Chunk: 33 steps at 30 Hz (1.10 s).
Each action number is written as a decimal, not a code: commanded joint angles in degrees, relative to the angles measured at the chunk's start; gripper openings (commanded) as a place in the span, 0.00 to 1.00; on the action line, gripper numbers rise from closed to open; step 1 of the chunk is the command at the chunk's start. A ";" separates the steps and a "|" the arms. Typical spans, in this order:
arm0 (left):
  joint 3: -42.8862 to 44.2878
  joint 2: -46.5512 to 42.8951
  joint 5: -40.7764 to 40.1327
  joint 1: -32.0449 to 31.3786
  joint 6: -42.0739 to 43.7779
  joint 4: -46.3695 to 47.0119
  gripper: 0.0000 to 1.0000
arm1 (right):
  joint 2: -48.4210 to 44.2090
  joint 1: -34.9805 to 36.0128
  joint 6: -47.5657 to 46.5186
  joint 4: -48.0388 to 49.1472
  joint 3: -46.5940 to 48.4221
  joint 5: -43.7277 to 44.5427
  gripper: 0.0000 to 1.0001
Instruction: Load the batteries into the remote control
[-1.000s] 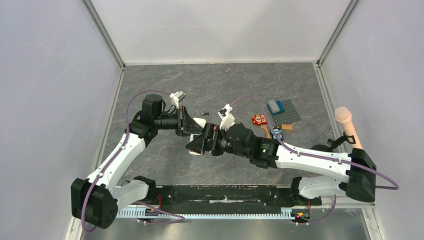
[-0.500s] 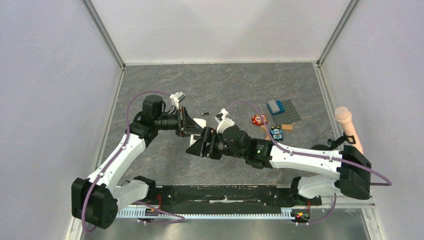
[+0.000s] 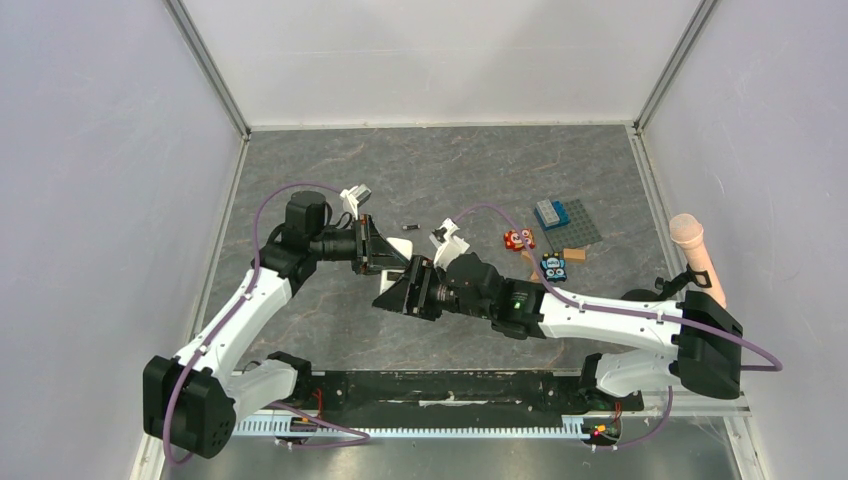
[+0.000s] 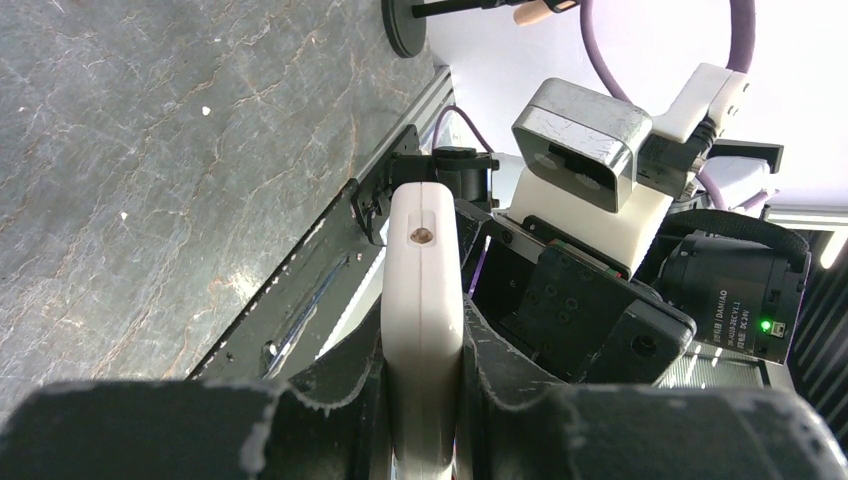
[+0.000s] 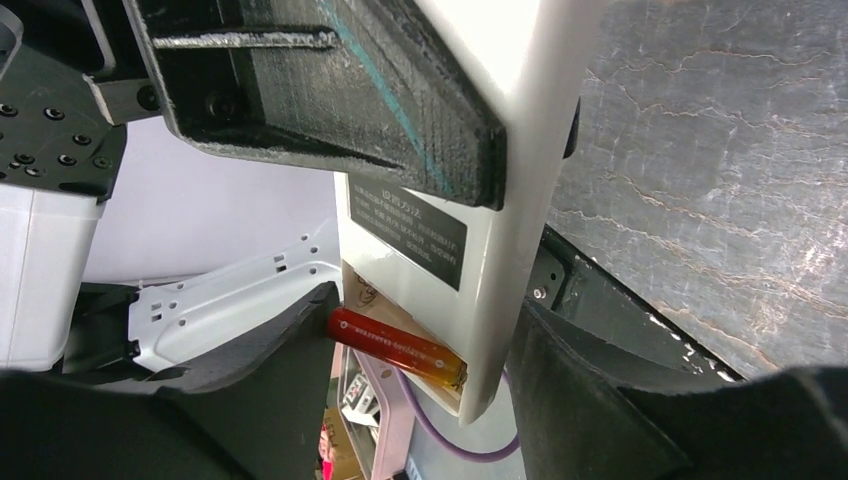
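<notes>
Mostly hidden from above, the remote control [image 4: 424,290] sits clamped edge-on in the left gripper [image 4: 424,372] — orange-red battery [image 5: 398,346] in its bay [image 5: 372,296] — while the right gripper [image 5: 425,322] straddles that end, jaws parted, contact unclear.

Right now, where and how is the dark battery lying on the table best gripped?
Take the dark battery around its middle, coming straight down from above, jaws closing across its thin width. It lies flat on the table with its long axis roughly left-right in the top view, so probably only its round sides are grippable.
</notes>
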 commanded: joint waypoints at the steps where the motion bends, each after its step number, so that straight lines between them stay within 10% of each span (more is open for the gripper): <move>1: 0.47 -1.90 2.65 -0.24 -2.19 2.26 0.02 | -0.73 -0.50 0.73 0.92 -1.31 0.40 0.59; 33: -0.12 -5.73 8.44 -0.24 -24.72 19.12 0.02 | 0.91 -2.42 0.20 21.68 -9.18 -5.74 0.38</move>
